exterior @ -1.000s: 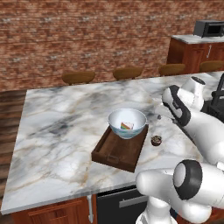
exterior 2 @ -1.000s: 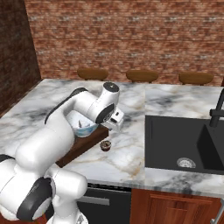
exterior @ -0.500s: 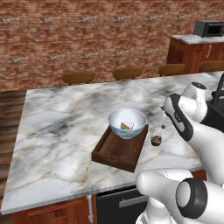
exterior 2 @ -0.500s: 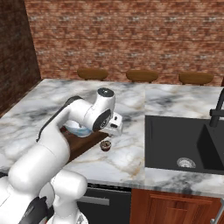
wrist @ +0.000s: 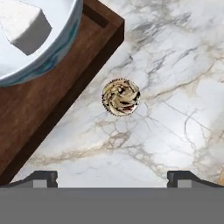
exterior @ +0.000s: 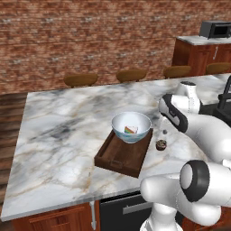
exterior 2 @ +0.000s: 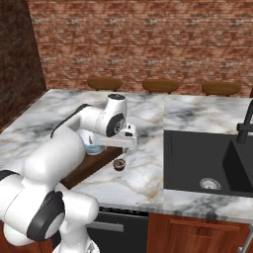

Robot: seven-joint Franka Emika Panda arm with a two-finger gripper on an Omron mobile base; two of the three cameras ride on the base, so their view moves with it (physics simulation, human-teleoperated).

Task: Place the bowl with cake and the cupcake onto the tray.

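Observation:
The bowl (exterior: 131, 127) with a rainbow cake wedge (wrist: 26, 26) rests on the far end of the dark wooden tray (exterior: 118, 157). The cupcake (exterior: 161, 145) stands on the marble just off the tray's right side. My gripper (exterior: 162, 129) hangs open a little above it with nothing between its fingers. In the hand view the cupcake (wrist: 121, 97) lies midway ahead of the gripper (wrist: 113, 177), beside the tray's (wrist: 39, 109) corner and the bowl's (wrist: 52, 57) rim. From the right, the gripper (exterior 2: 119, 148) hovers over the cupcake (exterior 2: 119, 164), and my arm partly hides the bowl (exterior 2: 93, 147).
A black sink (exterior 2: 197, 163) with a dark faucet (exterior 2: 244, 128) is set into the counter to the right. Four stools (exterior: 131, 74) line the far edge. Bare marble (exterior: 58, 135) spreads left of the tray.
The gripper has come down and in toward the cupcake, staying open. The bowl, the tray and the cupcake have not moved.

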